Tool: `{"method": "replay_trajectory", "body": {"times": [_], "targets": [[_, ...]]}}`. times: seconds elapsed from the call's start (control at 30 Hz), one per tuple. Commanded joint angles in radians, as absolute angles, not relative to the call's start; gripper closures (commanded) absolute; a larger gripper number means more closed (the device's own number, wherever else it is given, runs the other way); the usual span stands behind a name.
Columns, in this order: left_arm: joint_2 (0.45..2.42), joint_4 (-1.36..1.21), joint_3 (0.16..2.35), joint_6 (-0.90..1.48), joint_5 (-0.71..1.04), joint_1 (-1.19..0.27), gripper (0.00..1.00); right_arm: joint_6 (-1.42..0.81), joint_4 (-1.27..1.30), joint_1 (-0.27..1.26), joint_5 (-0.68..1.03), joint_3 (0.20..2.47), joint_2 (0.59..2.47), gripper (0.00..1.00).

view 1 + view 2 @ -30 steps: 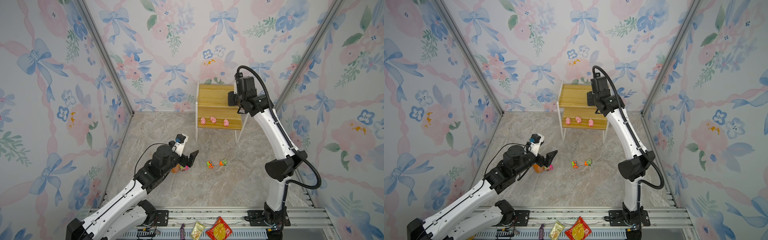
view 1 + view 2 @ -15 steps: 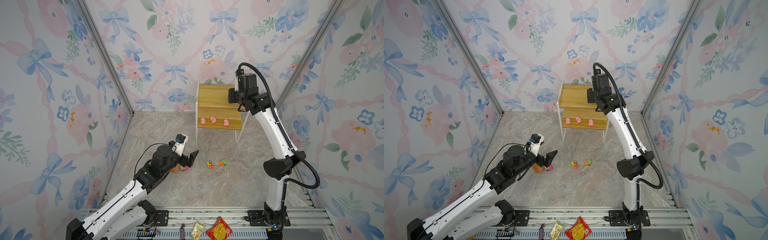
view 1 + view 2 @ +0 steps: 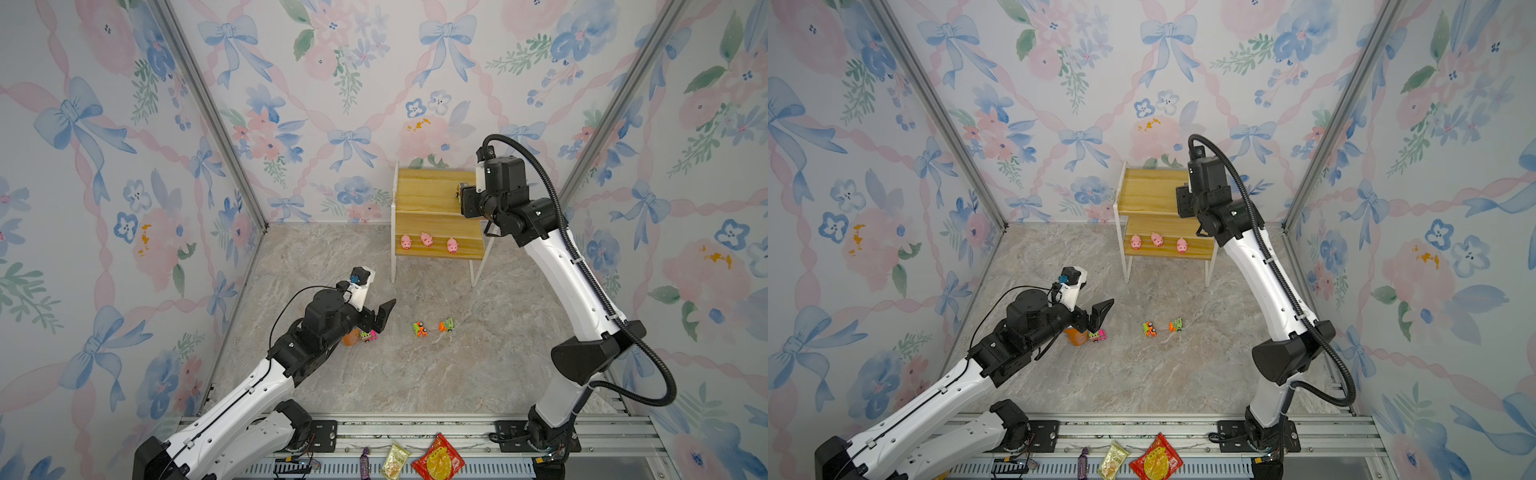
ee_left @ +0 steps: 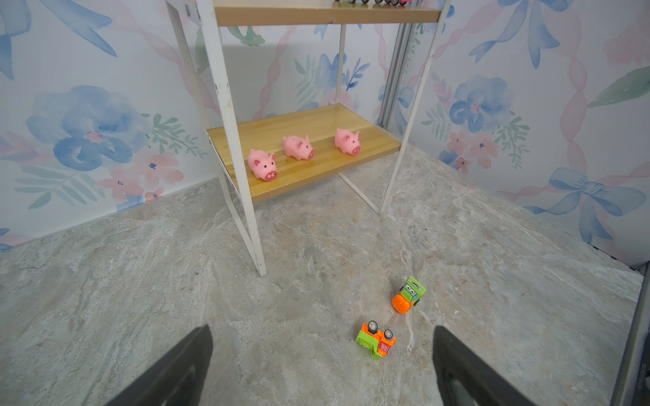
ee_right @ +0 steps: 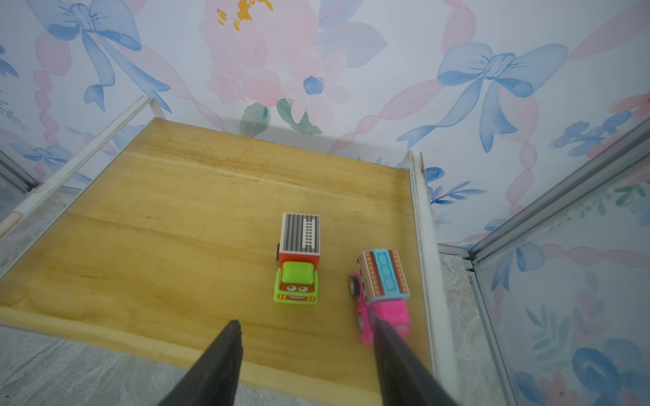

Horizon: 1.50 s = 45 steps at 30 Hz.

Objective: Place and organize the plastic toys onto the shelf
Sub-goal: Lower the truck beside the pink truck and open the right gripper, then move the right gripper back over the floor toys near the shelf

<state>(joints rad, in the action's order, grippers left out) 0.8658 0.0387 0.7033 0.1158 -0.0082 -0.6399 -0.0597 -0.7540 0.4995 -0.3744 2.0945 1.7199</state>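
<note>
The shelf [image 3: 432, 199] stands against the back wall, with three pink pigs [image 3: 427, 240] in a row on its lower board [image 4: 316, 123]. In the right wrist view my right gripper [image 5: 306, 327] is open above the front of the upper board [image 5: 176, 228]. Nothing is between its fingers. Just beyond them a green truck [image 5: 298, 267] and a pink truck [image 5: 381, 288] rest on that board. Two green-orange trucks [image 4: 375, 339] [image 4: 408, 298] lie on the floor, one upside down. My left gripper [image 4: 322, 334] hangs open over the floor short of them. A pink truck [image 3: 1097, 335] sits below it.
An orange can [image 3: 1075, 336] stands on the floor beside that pink truck, partly under my left wrist. Snack packets [image 3: 438, 459] lie on the front rail. Patterned walls close in the left, back and right sides. The shelf's white legs [image 4: 246, 218] reach the floor.
My right gripper has opened over the upper board and its wrist has shifted slightly away from the back wall. The left arm and the floor toys have not moved.
</note>
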Motion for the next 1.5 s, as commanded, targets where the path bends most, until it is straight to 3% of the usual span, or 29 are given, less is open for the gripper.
{"method": "replay_trajectory", "body": {"times": [0.0, 0.27, 0.5, 0.7, 1.07, 1.47], "targets": [[0.873, 0.047, 0.719, 0.124, -0.036, -0.619, 0.02, -0.044, -0.639, 0.559, -0.424, 1.92, 1.558, 0.3], [0.888, 0.066, 0.737, 0.152, -0.082, -0.569, 0.02, -0.137, -0.569, 0.732, -0.501, 1.464, 1.241, 0.18], [0.921, 0.099, 0.759, 0.163, -0.141, -0.517, 0.02, -0.423, -0.541, 0.816, -0.386, 1.077, 1.136, 0.2], [0.96, 0.11, 0.773, 0.184, -0.12, -0.483, 0.02, -0.437, -0.51, 0.863, -0.318, 0.919, 1.181, 0.28], [0.975, 0.109, 0.773, 0.191, -0.086, -0.473, 0.02, -0.051, -0.637, 0.848, -0.258, 1.058, 1.446, 0.35], [0.979, 0.109, 0.773, 0.191, -0.064, -0.472, 0.02, 0.327, -0.779, 0.851, -0.361, 1.217, 1.649, 0.34]]}}
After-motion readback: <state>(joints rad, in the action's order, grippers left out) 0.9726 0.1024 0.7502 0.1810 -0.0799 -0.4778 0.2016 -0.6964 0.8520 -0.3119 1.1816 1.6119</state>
